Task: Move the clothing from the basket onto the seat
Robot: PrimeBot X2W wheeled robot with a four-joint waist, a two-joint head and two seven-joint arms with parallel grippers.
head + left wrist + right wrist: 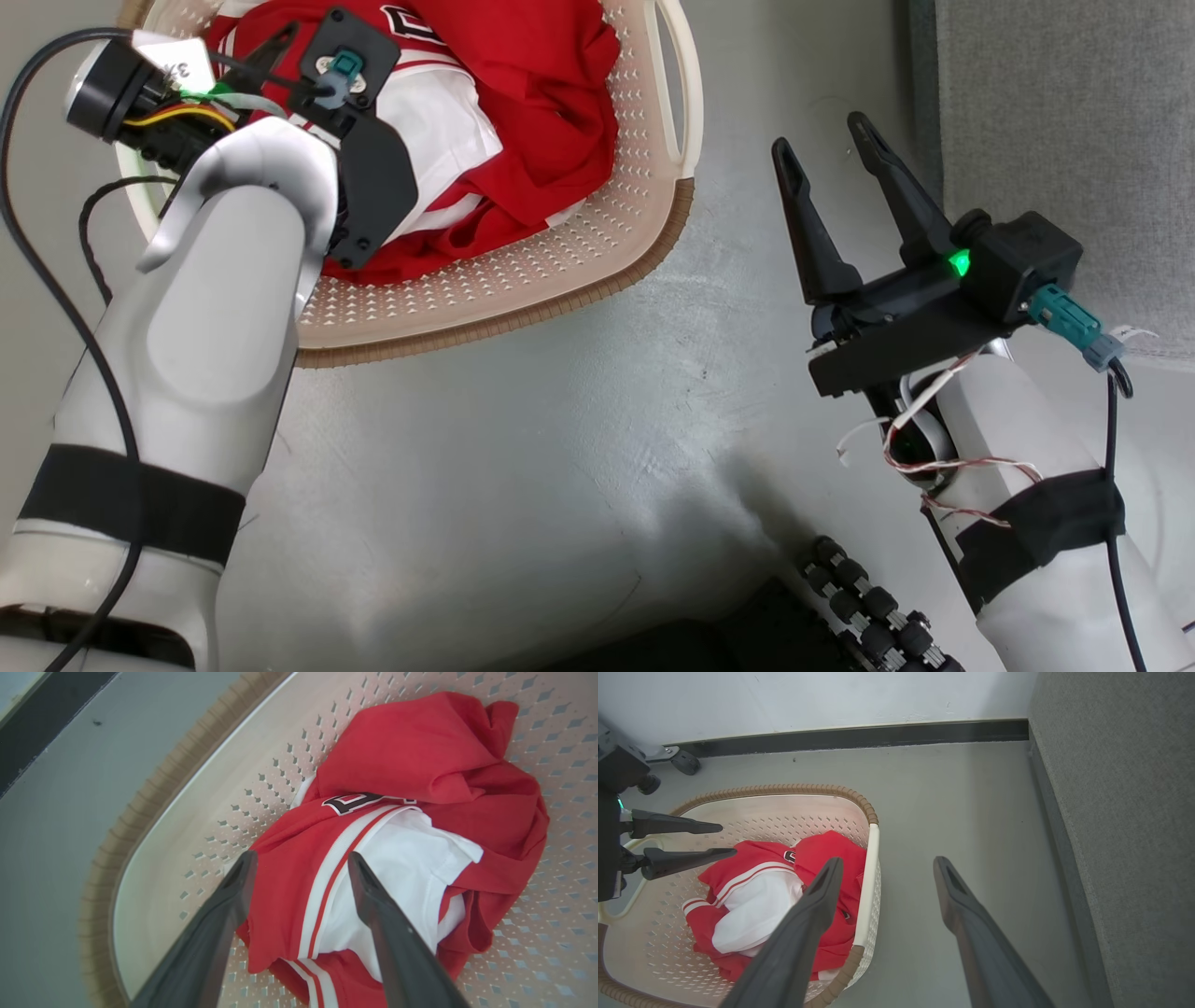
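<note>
Clothing (527, 117) lies heaped in the basket (523, 303): red sports garments with white stripe trim and a white panel, with black-edged lettering showing on one fold. All the red fabric in view sits inside the basket. The oval cream basket, perforated at the sides and rimmed in brown weave, stands on a grey floor (560, 420) near the seat (1064, 112), a grey upholstered sofa on the robot's right. A strip of bare floor lies between the two.

The left gripper (301, 858) hangs over the basket with its two dark fingers spread apart and nothing between them. They point down at the striped part of the heap, and whether the tips touch the fabric cannot be told. The right gripper (822, 135) is held above the bare floor between basket and sofa, its jaws likewise wide and empty, with a green light glowing on its housing.

In the right wrist view a pale wall (831, 700) with a black skirting board (878, 732) runs behind the basket and meets the sofa's end
</note>
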